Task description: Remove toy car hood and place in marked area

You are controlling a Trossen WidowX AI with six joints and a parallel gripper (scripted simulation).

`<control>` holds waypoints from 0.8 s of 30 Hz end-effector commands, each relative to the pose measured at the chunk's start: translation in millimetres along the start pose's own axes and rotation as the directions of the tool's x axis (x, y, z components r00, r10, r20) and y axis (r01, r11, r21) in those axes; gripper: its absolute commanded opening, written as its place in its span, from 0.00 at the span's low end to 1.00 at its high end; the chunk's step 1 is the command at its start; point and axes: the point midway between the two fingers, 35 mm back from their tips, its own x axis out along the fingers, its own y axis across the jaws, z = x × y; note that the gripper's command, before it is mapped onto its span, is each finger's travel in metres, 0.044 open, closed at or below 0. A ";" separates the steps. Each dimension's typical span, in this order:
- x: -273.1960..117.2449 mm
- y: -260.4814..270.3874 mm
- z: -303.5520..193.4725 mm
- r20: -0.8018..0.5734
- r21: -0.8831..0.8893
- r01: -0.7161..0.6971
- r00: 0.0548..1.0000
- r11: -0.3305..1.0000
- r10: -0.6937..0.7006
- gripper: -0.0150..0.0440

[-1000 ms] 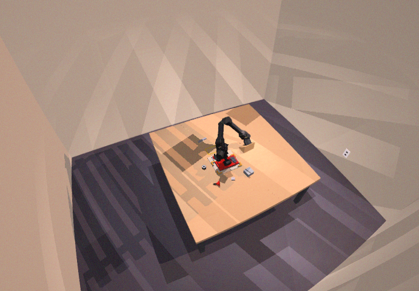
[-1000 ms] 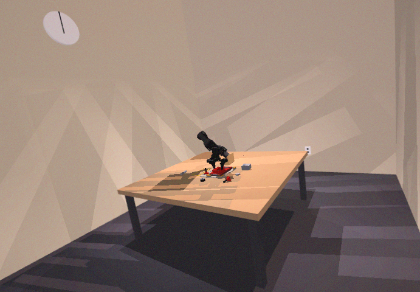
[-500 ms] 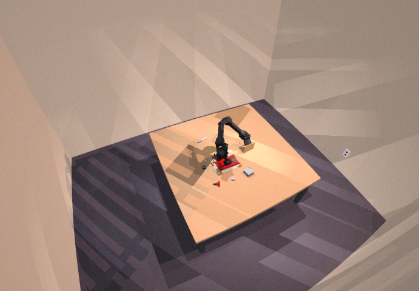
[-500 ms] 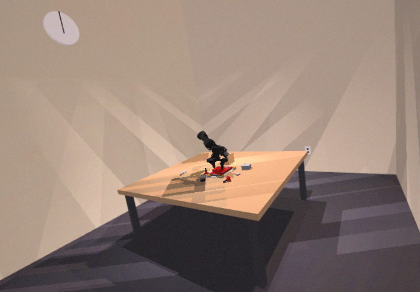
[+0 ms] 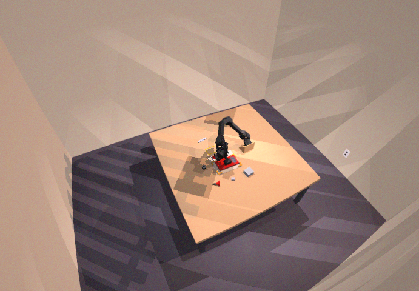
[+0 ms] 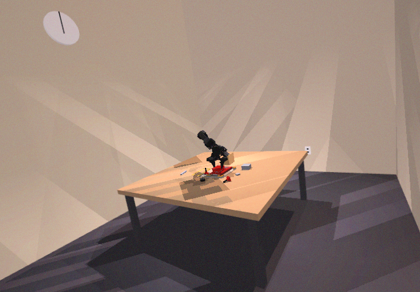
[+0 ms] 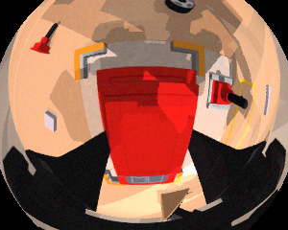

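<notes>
"The arm point(image 5: 221, 131) point(image 6: 207, 140) is arching above the table, its gripper point(image 5: 224, 159) point(image 6: 217, 166) point(image 7: 150, 133) pointing down mid-frame!"

"And the jaws? They're gripping the red hood point(image 7: 144, 139), spread wide around it!"

"The hood is sitting on the toy car point(image 7: 149, 180), inside the corner brackets point(image 7: 200, 59) of a pale base point(image 7: 91, 107)."

"At wrist-view right, a black-handled red piece point(image 7: 221, 92) is standing between car and yellow outline point(image 7: 248, 81). Another red piece point(image 5: 217, 183) point(image 6: 228, 179) point(image 7: 41, 45) is lying upper left; a dark wheel point(image 5: 203, 167) point(image 6: 202, 179) point(image 7: 180, 5) is resting top centre!"
</notes>
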 end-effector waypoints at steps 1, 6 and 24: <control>-6.3 0.3 1.3 0.004 0.008 -0.008 1.000 1.000 0.008 0.25; -9.7 0.3 1.2 0.004 0.008 -0.008 1.000 1.000 0.008 0.25; -31.1 0.7 1.5 0.004 0.007 -0.009 1.000 1.000 0.009 0.25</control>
